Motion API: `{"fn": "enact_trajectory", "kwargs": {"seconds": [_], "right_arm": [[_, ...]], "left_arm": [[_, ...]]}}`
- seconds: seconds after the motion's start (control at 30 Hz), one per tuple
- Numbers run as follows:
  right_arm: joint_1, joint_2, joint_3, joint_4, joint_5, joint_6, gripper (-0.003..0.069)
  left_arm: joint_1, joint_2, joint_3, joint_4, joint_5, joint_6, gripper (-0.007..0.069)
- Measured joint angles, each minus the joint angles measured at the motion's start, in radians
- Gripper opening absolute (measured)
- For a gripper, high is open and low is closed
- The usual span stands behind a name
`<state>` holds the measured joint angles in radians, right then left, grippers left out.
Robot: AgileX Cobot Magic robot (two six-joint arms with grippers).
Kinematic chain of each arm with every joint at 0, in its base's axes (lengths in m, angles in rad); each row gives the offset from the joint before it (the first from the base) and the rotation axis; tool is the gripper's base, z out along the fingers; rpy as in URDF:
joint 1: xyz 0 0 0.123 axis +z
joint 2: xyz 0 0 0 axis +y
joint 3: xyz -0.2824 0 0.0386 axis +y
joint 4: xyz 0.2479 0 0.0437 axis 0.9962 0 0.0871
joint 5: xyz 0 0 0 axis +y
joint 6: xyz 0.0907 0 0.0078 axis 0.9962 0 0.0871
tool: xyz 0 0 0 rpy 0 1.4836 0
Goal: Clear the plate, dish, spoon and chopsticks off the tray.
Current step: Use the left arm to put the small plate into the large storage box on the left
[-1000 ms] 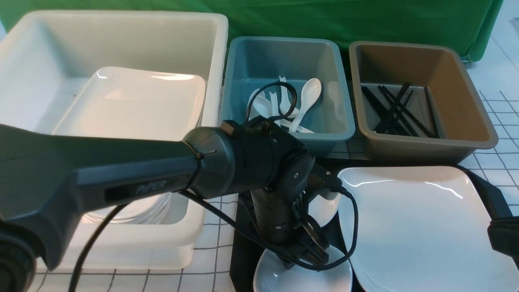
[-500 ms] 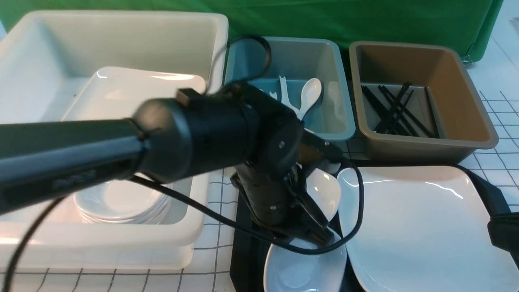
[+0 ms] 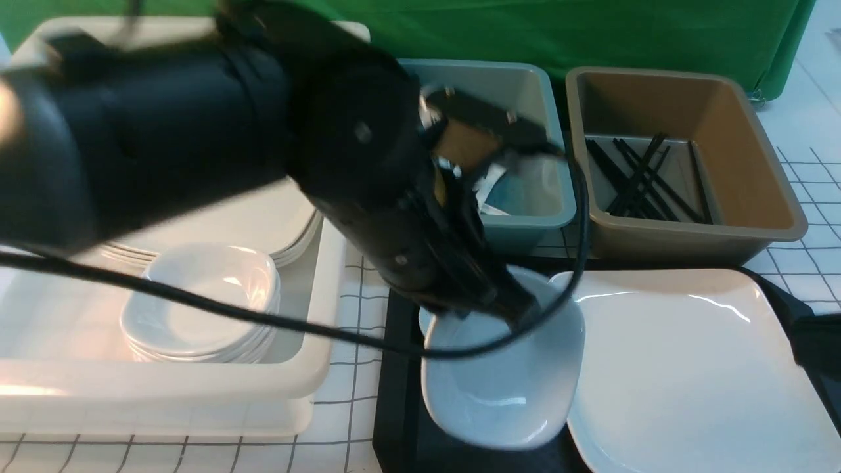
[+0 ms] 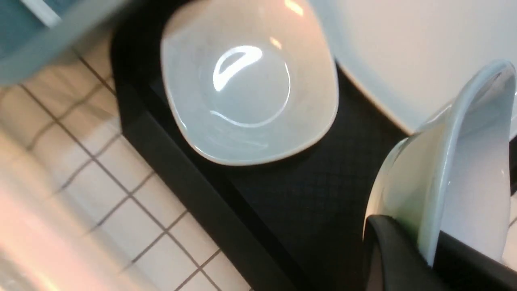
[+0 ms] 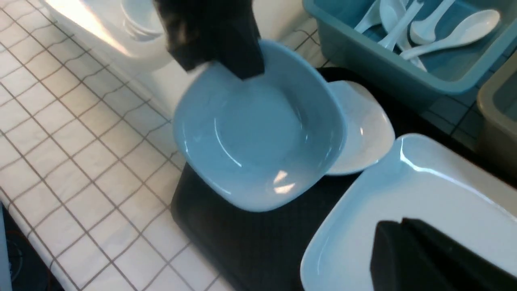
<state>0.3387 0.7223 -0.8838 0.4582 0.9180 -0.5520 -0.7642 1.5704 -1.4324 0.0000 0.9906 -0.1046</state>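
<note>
My left gripper (image 3: 519,314) is shut on the rim of a small white dish (image 3: 502,374) and holds it tilted above the black tray (image 3: 394,401). In the left wrist view the rim of the held dish (image 4: 464,161) sits between the fingers (image 4: 387,242). A second small dish (image 4: 246,81) lies on the tray floor (image 4: 291,194) behind it. The large white plate (image 3: 690,368) fills the tray's right side. My right gripper (image 5: 394,238) is shut and empty well above the plate (image 5: 363,226). No spoon or chopsticks show on the tray.
A white tub (image 3: 315,374) at the left holds a stack of small dishes (image 3: 204,295) and large plates (image 3: 289,230). A blue tub (image 3: 539,217) holds several spoons (image 5: 444,28). A brown tub (image 3: 690,240) holds black chopsticks (image 3: 637,177).
My left arm has risen, lifting the small dish off the tray's front. The second dish stays on the tray. The right gripper has not moved.
</note>
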Motion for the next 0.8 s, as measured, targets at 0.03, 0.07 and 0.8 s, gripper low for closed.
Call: {"fn": "enact_trajectory", "kwargs": {"seconds": [0.03, 0.07, 0.8], "right_arm": [[0.0, 0.017, -0.024, 0.002, 0.006, -0.002, 0.0008], [0.0, 0.026, -0.036, 0.002, 0.008, -0.004, 0.0008], [0.343, 0.63, -0.528, 0.147, 0.082, -0.071, 0.0006]], "left_arm": [[0.03, -0.018, -0.021, -0.014, 0.015, 0.001, 0.0011], [0.037, -0.028, -0.024, -0.017, 0.022, 0.004, 0.0011], [1.07, -0.114, 0.296, -0.53, 0.054, 0.528, 0.0011]]}}
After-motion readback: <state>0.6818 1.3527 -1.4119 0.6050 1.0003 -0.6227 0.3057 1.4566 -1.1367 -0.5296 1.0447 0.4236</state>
